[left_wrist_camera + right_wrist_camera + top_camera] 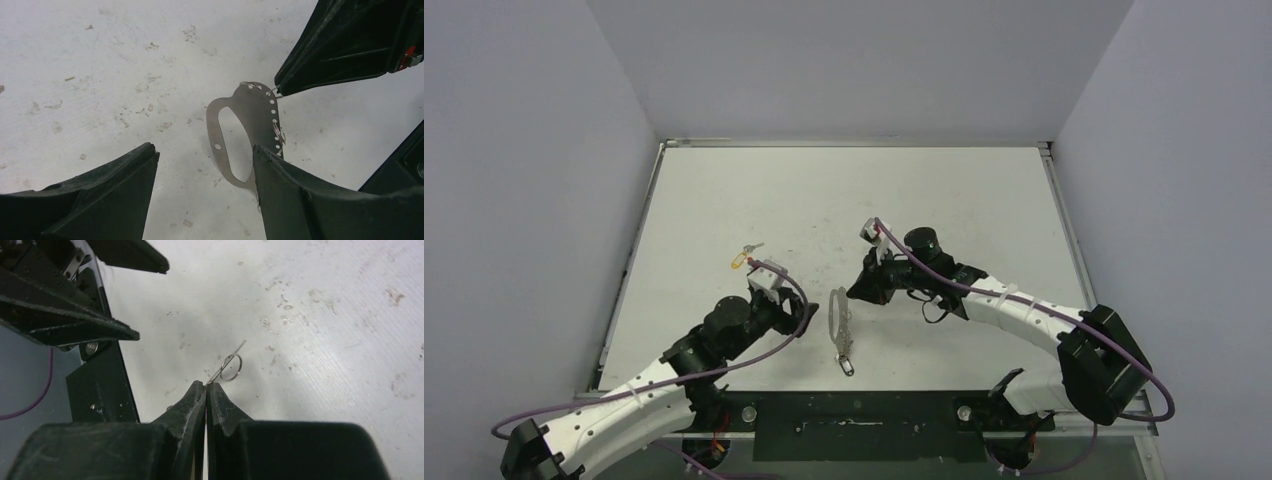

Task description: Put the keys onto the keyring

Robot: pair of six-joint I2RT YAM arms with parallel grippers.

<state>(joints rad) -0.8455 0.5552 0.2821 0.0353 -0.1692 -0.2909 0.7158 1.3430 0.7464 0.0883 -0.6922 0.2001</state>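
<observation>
The keyring (839, 318), a flat silver oval loop, hangs from my right gripper between the arms; it also shows in the left wrist view (260, 117). A small silver piece (847, 366) is at its near end; too small to tell if it is a key. The key with the yellow tag (742, 260) lies apart, up left of the left arm. My left gripper (802, 318) is open and empty, its right finger (290, 190) over the loop's side. My right gripper (855, 293) is shut (206, 384) on a thin small ring (231, 367) at the loop's far edge.
The table (844, 200) is white and scuffed, with raised edges and grey walls around it. A black base plate (854, 425) runs along the near edge between the arm mounts. The two grippers' tips are close together over the keyring.
</observation>
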